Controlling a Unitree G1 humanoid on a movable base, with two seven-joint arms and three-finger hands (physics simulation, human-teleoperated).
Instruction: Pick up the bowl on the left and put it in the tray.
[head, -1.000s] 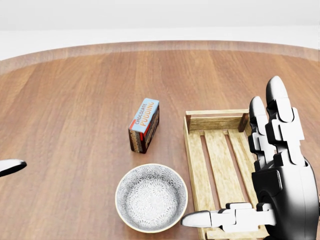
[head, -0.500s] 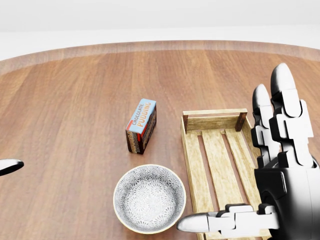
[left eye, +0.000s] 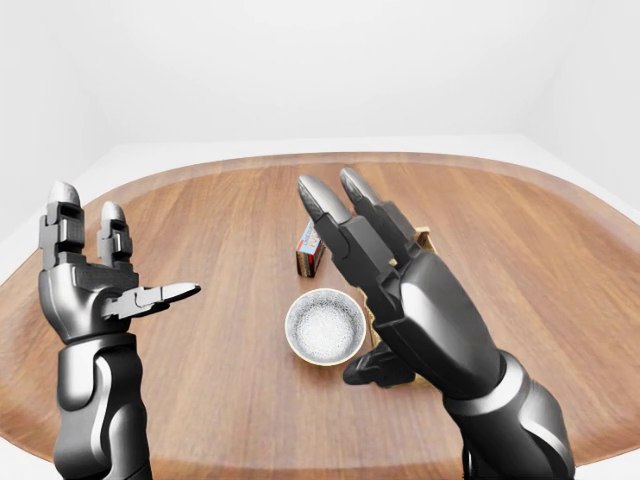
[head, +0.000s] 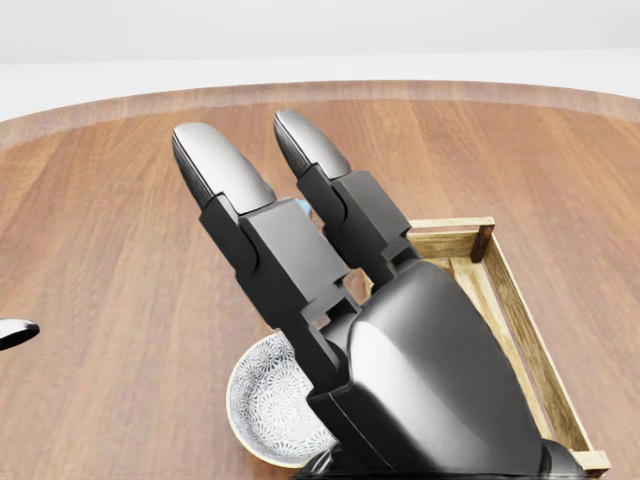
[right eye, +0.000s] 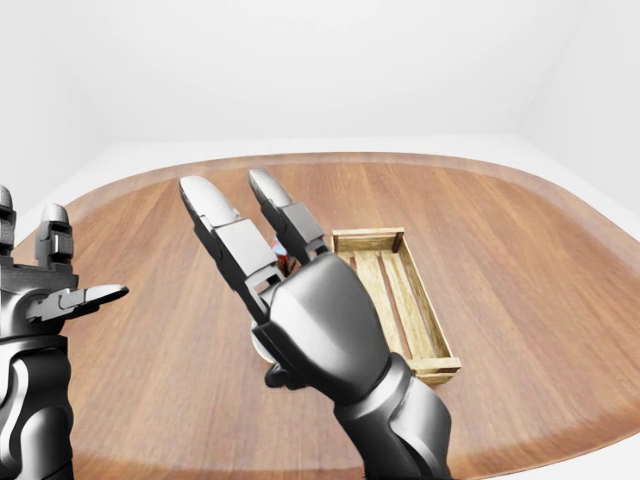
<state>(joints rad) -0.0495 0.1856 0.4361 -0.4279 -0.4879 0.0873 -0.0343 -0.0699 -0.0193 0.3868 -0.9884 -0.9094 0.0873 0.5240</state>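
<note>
A round wooden table (left eye: 570, 260) carries three things. A patterned bowl (left eye: 325, 327) sits near its middle. In the left-eye view a pudding box (left eye: 308, 255) stands just above the bowl, and a slatted tray (right eye: 368, 241) lies just right of the bowl.

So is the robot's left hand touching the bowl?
Apart. The left-eye view shows the left hand open at the picture's left, with bare table wood between its thumb and the bowl.

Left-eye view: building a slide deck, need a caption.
Open right robot hand hovers near the patterned bowl; left robot hand raised open; pudding box beyond.
</note>
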